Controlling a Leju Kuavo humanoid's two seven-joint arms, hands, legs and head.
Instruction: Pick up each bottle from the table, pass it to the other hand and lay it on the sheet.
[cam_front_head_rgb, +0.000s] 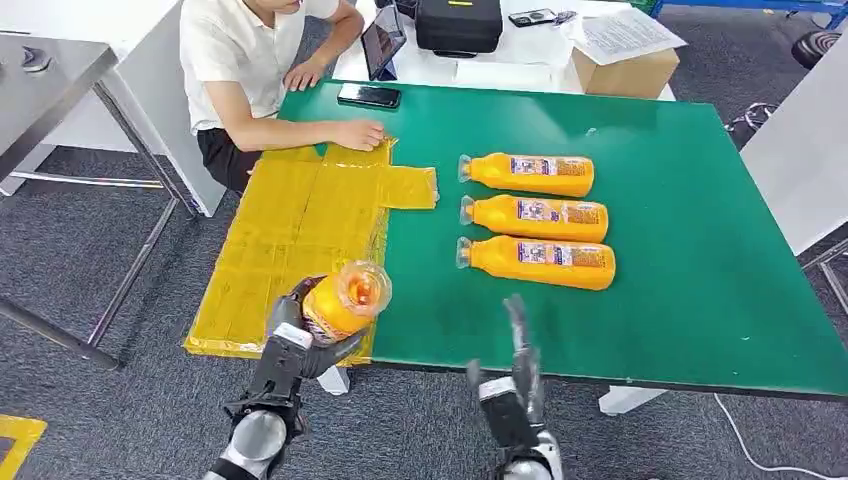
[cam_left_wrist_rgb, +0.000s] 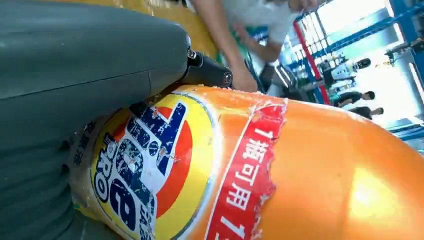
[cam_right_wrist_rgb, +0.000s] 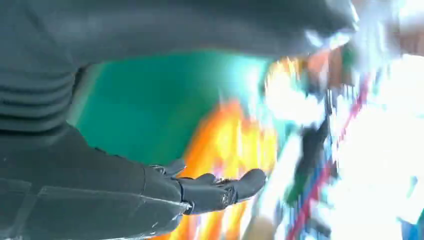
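Left hand (cam_front_head_rgb: 300, 335) grips an orange bottle (cam_front_head_rgb: 343, 298) around its body, held above the near edge of the counter (cam_front_head_rgb: 700, 280), over the near right corner of the yellow sheet (cam_front_head_rgb: 290, 240); bottle end faces the camera in the head view. Left wrist view: the bottle's label (cam_left_wrist_rgb: 150, 170) is right against the palm, thumb and a dark finger wrapped over it. Right hand (cam_front_head_rgb: 515, 375) is just off the counter's near edge, fingers spread and pointing up, holding nothing; right wrist view is motion-blurred but shows the fingers (cam_right_wrist_rgb: 220, 187) extended and apart. Three more orange bottles lie on their sides in a row mid-counter, caps pointing toward the sheet: far one (cam_front_head_rgb: 528, 173), middle one (cam_front_head_rgb: 535, 217), near one (cam_front_head_rgb: 538, 261), close together, parallel. Sheet covers the left end of the counter and hangs past its near-left corner. A person (cam_front_head_rgb: 250, 60) sits at the far left corner, one hand (cam_front_head_rgb: 358, 133) resting on the sheet's far edge. Phone (cam_front_head_rgb: 368, 96) lies on the far edge of the counter.
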